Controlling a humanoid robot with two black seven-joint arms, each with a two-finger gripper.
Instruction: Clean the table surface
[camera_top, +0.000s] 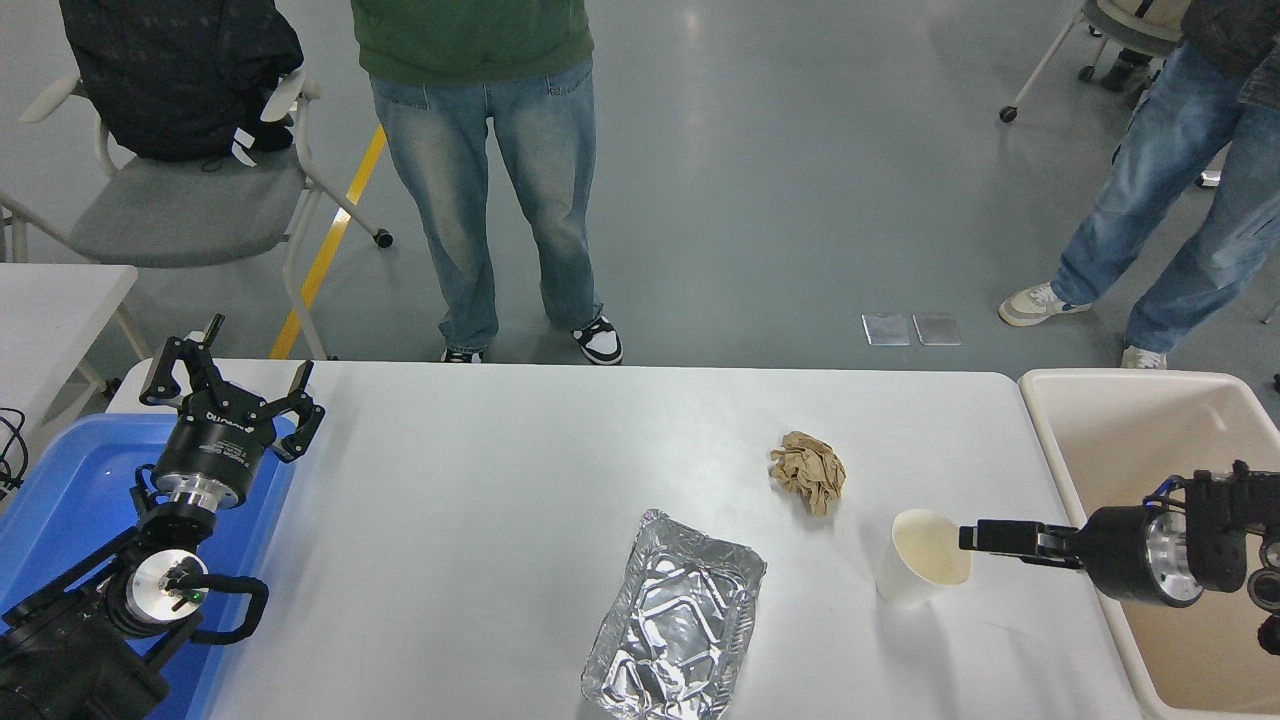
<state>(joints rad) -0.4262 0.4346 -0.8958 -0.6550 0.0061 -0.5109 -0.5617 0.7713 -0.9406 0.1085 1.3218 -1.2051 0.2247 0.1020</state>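
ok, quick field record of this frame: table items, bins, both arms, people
table surface: white, holds three items
paper cup: upright, near right edge
crumpled brown paper: behind the cup
foil tray: front centre, empty
blue bin: left of table
beige bin: right of table
left gripper: open, parked over blue bin
right gripper: at cup rim, state unclear
people: two standing beyond far edge

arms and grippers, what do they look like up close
Both are black. The left gripper has several spread fingers on a round black body with faint white lettering, a silver ring below it, and a looped black cable near the wrist. The right gripper is slim and black, on a silver-ringed wrist with a blue wire.
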